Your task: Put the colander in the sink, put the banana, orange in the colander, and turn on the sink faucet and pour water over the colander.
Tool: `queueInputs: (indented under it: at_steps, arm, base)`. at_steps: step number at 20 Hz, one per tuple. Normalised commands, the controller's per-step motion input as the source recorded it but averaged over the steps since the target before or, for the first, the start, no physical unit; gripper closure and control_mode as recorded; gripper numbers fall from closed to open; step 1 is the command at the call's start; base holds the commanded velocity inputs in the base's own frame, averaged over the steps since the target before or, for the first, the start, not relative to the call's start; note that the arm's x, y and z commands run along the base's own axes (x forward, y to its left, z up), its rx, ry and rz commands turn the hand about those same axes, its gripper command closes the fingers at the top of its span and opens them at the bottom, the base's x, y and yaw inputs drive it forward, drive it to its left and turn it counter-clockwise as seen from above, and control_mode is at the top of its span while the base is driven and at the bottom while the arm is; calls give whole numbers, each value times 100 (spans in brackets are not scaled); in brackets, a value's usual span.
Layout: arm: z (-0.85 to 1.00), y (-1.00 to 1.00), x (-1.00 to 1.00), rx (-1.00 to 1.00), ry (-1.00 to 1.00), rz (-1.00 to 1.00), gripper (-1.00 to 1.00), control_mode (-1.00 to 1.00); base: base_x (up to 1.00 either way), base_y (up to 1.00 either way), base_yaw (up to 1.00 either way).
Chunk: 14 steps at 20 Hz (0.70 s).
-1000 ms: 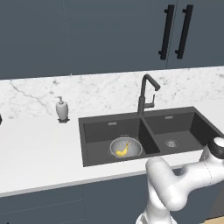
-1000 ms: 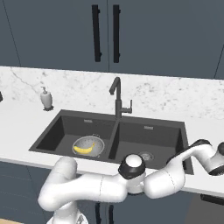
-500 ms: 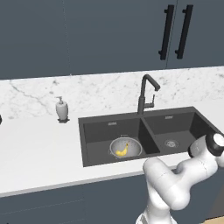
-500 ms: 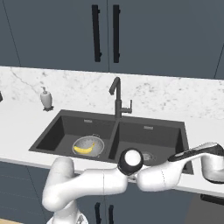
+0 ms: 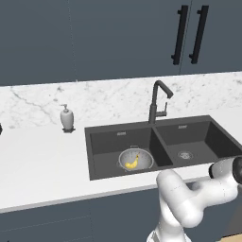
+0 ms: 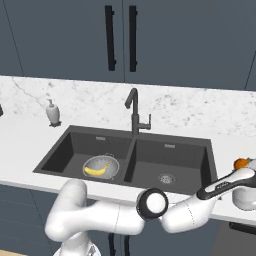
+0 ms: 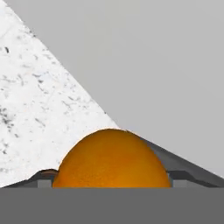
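In the hand view the orange (image 7: 111,158) sits at the bottom centre, very close, between the finger tips of the end effector (image 7: 111,179). In the right base view the orange (image 6: 241,163) is at the right edge, above the white marble table (image 6: 30,145). Farther, the colander (image 6: 100,166) stands in the left basin of the sink (image 6: 192,150), with the banana (image 6: 97,170) inside. Behind stands the sink faucet (image 6: 135,112), and at upper left the soap dispenser (image 6: 52,112).

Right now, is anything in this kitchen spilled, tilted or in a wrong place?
Nothing stands out. The colander sits upright in the left basin of the sink with the banana inside; the orange is at the gripper.
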Motion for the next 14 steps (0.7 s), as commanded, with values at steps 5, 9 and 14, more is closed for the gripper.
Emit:
queueInputs:
  at_steps: [5,9,14]
  arm:
    - [1,0,1,-2,-15,98,100,-100]
    - [20,36,0,-25,-15,81,100,-100]
    - [44,94,-30,-48,-15,53,100,-100]
  base:
    - [0,0,0]
    - [0,0,0]
    - [0,0,0]
